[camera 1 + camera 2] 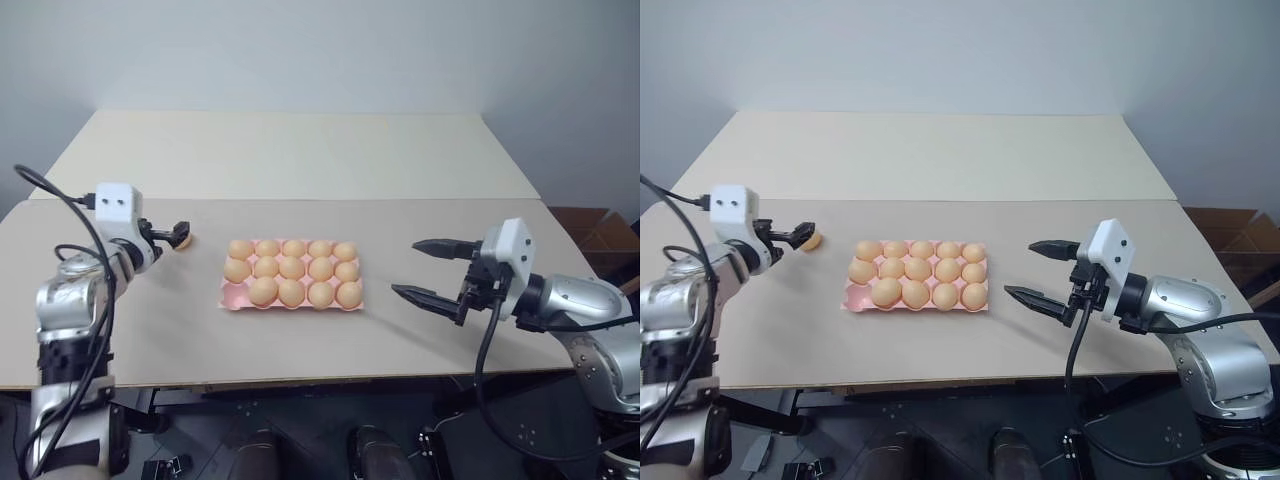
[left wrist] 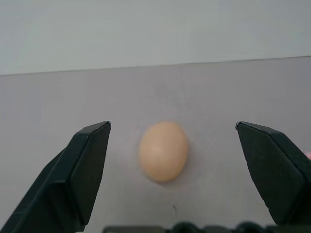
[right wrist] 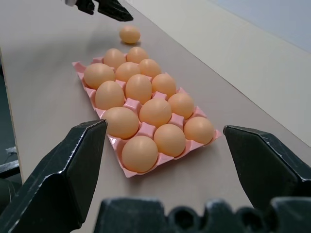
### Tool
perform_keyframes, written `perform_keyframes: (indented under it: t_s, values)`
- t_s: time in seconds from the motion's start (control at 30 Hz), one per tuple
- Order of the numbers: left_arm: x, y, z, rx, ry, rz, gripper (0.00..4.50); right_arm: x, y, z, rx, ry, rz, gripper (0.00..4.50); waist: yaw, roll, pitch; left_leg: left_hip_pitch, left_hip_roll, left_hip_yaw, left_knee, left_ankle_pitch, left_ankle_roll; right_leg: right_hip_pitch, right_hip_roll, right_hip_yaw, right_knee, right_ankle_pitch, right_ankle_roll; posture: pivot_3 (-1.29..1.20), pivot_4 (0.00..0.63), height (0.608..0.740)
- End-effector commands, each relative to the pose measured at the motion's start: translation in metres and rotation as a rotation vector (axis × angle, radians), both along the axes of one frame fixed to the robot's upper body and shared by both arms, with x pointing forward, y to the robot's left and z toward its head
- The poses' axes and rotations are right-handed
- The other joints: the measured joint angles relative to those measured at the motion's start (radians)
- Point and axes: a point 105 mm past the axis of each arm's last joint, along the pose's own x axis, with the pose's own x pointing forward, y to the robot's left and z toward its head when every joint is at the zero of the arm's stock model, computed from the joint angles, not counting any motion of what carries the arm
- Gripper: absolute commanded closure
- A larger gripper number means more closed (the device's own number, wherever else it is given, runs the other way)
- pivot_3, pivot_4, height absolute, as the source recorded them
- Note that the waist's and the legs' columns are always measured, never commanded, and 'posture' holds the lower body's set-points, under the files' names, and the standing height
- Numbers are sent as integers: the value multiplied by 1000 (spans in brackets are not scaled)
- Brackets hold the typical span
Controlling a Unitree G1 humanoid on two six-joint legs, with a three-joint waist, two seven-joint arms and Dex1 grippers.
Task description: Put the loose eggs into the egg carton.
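Observation:
One loose egg (image 1: 183, 241), light orange-tan, lies on the table left of the egg carton (image 1: 233, 296). My left gripper (image 1: 176, 234) is open, its two black fingers (image 2: 87, 170) on either side of this egg (image 2: 163, 151) without touching it. The pale pink carton (image 3: 79, 66) holds several matching eggs, and its front left cup is empty. To the carton's right my right gripper (image 1: 404, 267) hovers open and empty, pointing at the carton. The right wrist view also takes in the loose egg (image 3: 129, 34) and the left gripper (image 3: 104, 7) beyond the carton.
The beige table (image 1: 300, 350) has its front edge close to me. A second, paler table (image 1: 300, 150) adjoins it behind. A cardboard box (image 1: 600, 230) stands off the table's right side.

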Motion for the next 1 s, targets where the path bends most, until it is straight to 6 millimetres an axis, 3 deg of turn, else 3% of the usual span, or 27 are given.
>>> perform_keyframes:
  t_s: [0.03, 0.13, 0.23, 0.47, 0.6, 0.67, 0.8, 0.87, 1.0]
  values:
    - [14, 4, 1, 21, -4, 2, 8, -6, 4, 11, 3, -62, 10, 0, 0, 0, 0, 0, 0, 0, 0, 0, 0, 0, 0, 0, 0, 0, 0, 0, 150, 740]
    - [23, 5, -11, 6, 39, 8, 8, -9, 4, 11, 10, -64, 0, 0, 3, 0, 0, 0, 0, 0, 0, 0, 0, 0, 0, -1, 0, 0, 0, 0, 150, 740]
    - [29, 3, -20, 12, 67, -8, 635, -10, 4, 12, 18, -66, -17, 0, 6, 0, 0, 0, -1, 0, 0, 0, 0, 0, -1, -1, 0, 0, 0, 0, 150, 740]
    - [37, -4, -28, 32, 79, -44, 2868, -12, 4, 13, 38, -64, -44, 0, 8, 0, 0, -1, -1, 0, 0, 0, 0, 0, -1, -1, 0, 0, 1, 0, 150, 740]
    - [32, -2, -15, 95, 26, -88, 3081, -14, 4, 12, 39, -58, -58, 0, 7, 0, 0, -1, -1, 0, 0, 0, 0, 0, -1, -1, 0, 0, 1, 0, 150, 740]
    - [23, -7, -3, 122, -13, -148, 3081, -15, 3, 11, 40, -57, -65, 0, 3, 0, 0, -1, -1, 0, 0, 0, 0, 0, -1, -1, 0, 0, 1, 0, 150, 740]
    - [-26, -50, 23, 153, -70, -476, 3081, -18, 2, 9, 37, -54, -76, 0, -9, 0, 0, -2, 1, 0, 0, 0, -1, -1, -1, 0, 0, 0, 1, 0, 150, 740]
    - [-52, -70, 18, 149, -29, -629, 3081, -19, 3, 7, 35, -53, -77, 0, -11, 0, 0, -2, 1, 0, 0, -1, -1, -1, -2, 0, 0, 0, 1, 0, 150, 740]
    - [-82, -92, -4, 163, 69, -773, 3081, -18, 5, 7, 40, -57, -79, 0, -7, 1, 0, 1, 1, 1, 0, 0, -1, 0, -2, 1, 1, -1, 1, 0, 150, 740]
